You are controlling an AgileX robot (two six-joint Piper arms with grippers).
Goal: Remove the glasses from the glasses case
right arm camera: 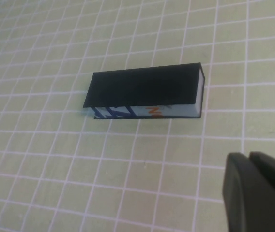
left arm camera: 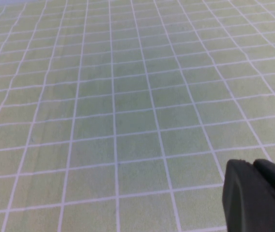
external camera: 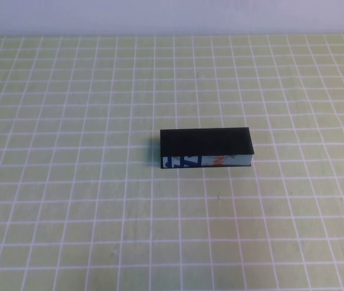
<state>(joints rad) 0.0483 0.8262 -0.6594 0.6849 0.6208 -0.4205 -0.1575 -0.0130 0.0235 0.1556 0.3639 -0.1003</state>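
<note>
From the high view, the glasses case point(external camera: 206, 147) lies closed near the middle of the green gridded mat point(external camera: 69, 200), its black lid flat on top and its white front with blue and orange print turned toward the robot. Its long axis runs across the table, left to right. The glasses are not visible; presumably they are inside. Neither arm shows over the mat, apart from a dark sliver at the right edge that I cannot identify. The case sits slightly right of centre, so the right arm looks the nearer one.

In the left wrist view, only bare mat lies ahead of the left gripper point(left arm camera: 261, 193), whose dark tips show at the corner of the frame. The two tips appear pressed together with no gap, holding nothing. The case is nowhere ahead of these fingers, so this arm is pointed away from it.

In the right wrist view, the case point(right arm camera: 145, 92) lies out ahead of the right gripper point(right arm camera: 258, 191), well apart from the fingertips and off to one side of their line. Its long axis lies crosswise to the reach, printed front facing the fingers. The jaws are fully closed and empty, hovering above the mat. By my judgement, the lid must be lifted first, and the jaws must part before that.
</note>
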